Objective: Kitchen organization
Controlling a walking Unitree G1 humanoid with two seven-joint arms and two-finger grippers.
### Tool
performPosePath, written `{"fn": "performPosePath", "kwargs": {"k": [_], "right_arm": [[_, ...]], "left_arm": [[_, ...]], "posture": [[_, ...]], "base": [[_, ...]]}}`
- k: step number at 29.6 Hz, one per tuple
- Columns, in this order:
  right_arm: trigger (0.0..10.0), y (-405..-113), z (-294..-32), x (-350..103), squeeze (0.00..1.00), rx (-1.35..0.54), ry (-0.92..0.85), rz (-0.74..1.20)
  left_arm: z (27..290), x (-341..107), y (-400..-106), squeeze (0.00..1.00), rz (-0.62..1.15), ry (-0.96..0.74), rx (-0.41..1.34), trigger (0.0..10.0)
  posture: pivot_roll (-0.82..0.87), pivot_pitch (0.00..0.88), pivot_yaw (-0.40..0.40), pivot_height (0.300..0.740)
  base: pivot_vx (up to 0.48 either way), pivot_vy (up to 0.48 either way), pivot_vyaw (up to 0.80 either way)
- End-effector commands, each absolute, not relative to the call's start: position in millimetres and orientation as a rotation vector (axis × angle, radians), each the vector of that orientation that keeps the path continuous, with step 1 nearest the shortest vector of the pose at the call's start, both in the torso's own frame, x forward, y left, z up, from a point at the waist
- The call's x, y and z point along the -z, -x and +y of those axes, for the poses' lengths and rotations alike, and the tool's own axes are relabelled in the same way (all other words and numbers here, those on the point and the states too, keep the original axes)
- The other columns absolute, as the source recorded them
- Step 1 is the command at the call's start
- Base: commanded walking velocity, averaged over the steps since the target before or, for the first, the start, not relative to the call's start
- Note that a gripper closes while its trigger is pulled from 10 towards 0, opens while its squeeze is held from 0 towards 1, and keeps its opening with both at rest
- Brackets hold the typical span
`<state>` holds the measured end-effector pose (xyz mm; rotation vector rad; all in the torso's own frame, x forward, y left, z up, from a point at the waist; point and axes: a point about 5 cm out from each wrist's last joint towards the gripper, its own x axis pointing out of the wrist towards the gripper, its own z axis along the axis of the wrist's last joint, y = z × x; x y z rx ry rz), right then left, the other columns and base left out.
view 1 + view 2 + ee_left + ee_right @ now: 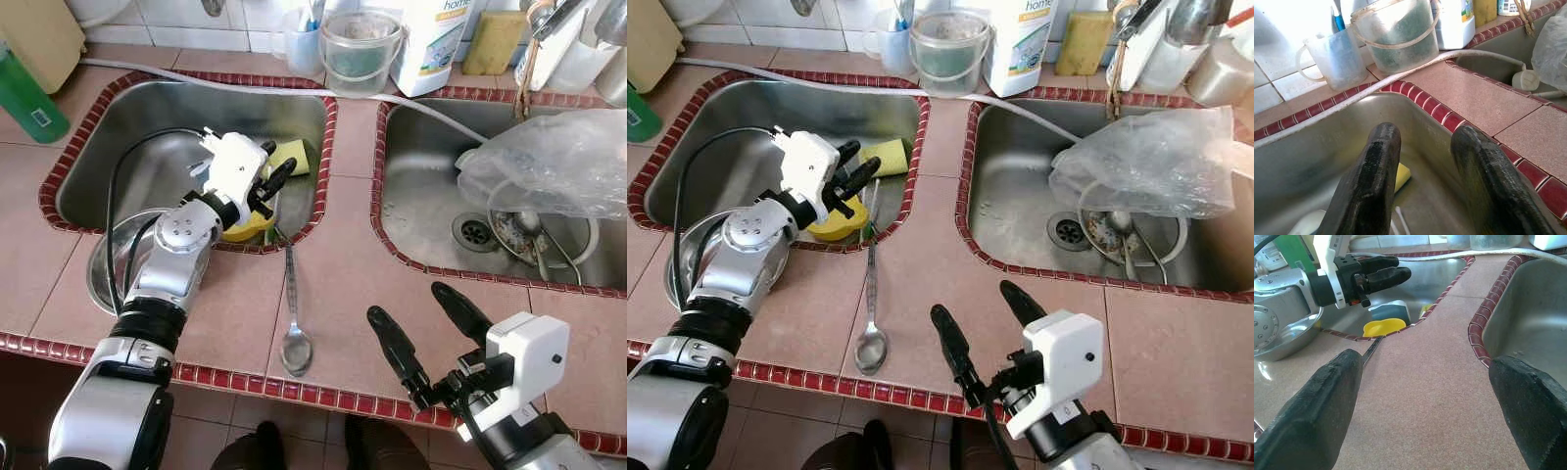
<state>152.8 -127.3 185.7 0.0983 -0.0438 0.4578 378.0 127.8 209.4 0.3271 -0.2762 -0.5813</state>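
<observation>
Long steel spoon [293, 313]: lying on the pink tiled counter [353, 245], handle overhanging the left steel sink [147, 127].

Left gripper [271, 183]: hovering at the spoon's 12 o'clock, fingers narrowly parted, empty.

Right gripper [428, 328]: waiting at 3 o'clock, spread wide, empty.

Risk: a nudged handle is likely tipping the spoon into the basin.

I'm looking down into a home kitchen: two steel sinks, the left sink [147, 127] and the right sink [421, 206], are sitting in a tiled counter [362, 264] edged with red trim. A sponge [291, 157], a long spoon [294, 313] and a detergent bottle [431, 39] are lying about (plainly a lived-in place), and white wall tiles [176, 15] are running behind.
</observation>
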Motion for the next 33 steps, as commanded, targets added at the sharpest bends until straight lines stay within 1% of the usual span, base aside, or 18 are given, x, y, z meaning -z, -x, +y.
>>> {"fn": "performPosePath", "kwargs": {"k": [1, 7, 8, 9, 10, 16, 17, 18, 20, 23, 25, 33], "right_arm": [[10.0, -152.4, -129.0, -183.3, 0.00, -0.455, -0.102, -0.030], [10.0, -155.0, -129.4, -182.4, 0.00, -0.456, -0.101, -0.034], [10.0, -156.9, -129.3, -182.2, 0.00, -0.457, -0.100, -0.040], [10.0, -157.7, -129.3, -182.1, 0.00, -0.458, -0.100, -0.042], [10.0, -159.4, -129.2, -181.9, 0.00, -0.457, -0.099, -0.047], [10.0, -175.4, -131.2, -183.0, 0.00, -0.437, -0.091, -0.099], [10.0, -183.8, -132.9, -183.9, 0.00, -0.424, -0.083, -0.123], [10.0, -183.8, -132.9, -183.9, 0.00, -0.424, -0.083, -0.123], [10.0, -199.6, -135.3, -186.3, 0.00, -0.398, -0.079, -0.164], [10.0, -212.4, -134.7, -187.1, 0.00, -0.394, -0.071, -0.196], [10.0, -225.3, -133.4, -187.7, 0.00, -0.383, -0.070, -0.225], [10.0, -253.0, -133.9, -187.3, 0.00, -0.342, -0.078, -0.276]], "left_arm": [[131.5, -210.8, -376.7, 1.00, -0.277, -0.330, 0.586, 10.0], [131.7, -215.7, -376.7, 1.00, -0.290, -0.325, 0.578, 10.0], [132.1, -218.4, -376.0, 0.52, -0.300, -0.321, 0.572, 10.0], [132.3, -219.4, -375.7, 0.52, -0.304, -0.318, 0.570, 10.0], [132.8, -221.0, -375.0, 0.00, -0.310, -0.314, 0.564, 10.0], [135.3, -225.5, -371.1, 0.00, -0.324, -0.266, 0.528, 10.0], [136.9, -224.9, -368.9, 0.00, -0.327, -0.258, 0.509, 10.0], [136.9, -224.9, -368.9, 0.00, -0.327, -0.258, 0.509, 10.0], [140.9, -223.3, -365.1, 0.00, -0.323, -0.244, 0.471, 10.0], [145.6, -223.6, -361.4, 0.00, -0.323, -0.194, 0.428, 10.0], [150.3, -224.6, -356.9, 0.00, -0.326, -0.178, 0.372, 10.0], [154.7, -223.0, -343.8, 0.00, -0.321, -0.138, 0.296, 10.0]], "posture": [[-0.28, 0.258, 0.026, 0.740], [-0.27, 0.245, 0.029, 0.740], [-0.27, 0.240, 0.030, 0.740], [-0.27, 0.240, 0.030, 0.740], [-0.26, 0.232, 0.030, 0.740], [-0.24, 0.203, 0.035, 0.740], [-0.23, 0.191, 0.033, 0.740], [-0.23, 0.191, 0.033, 0.740], [-0.21, 0.174, 0.034, 0.740], [-0.20, 0.159, 0.032, 0.740], [-0.18, 0.143, 0.025, 0.740], [-0.15, 0.113, 0.012, 0.740]], "base": [[0.000, 0.000, 0.00], [0.000, 0.000, 0.00], [0.000, 0.000, 0.00], [0.000, 0.000, 0.00], [0.000, 0.000, 0.00], [0.000, 0.000, 0.00], [0.000, 0.000, 0.00], [0.000, 0.000, 0.00], [0.000, 0.000, 0.00], [0.000, 0.000, 0.00], [0.000, 0.000, 0.00], [0.000, 0.000, 0.00]]}}
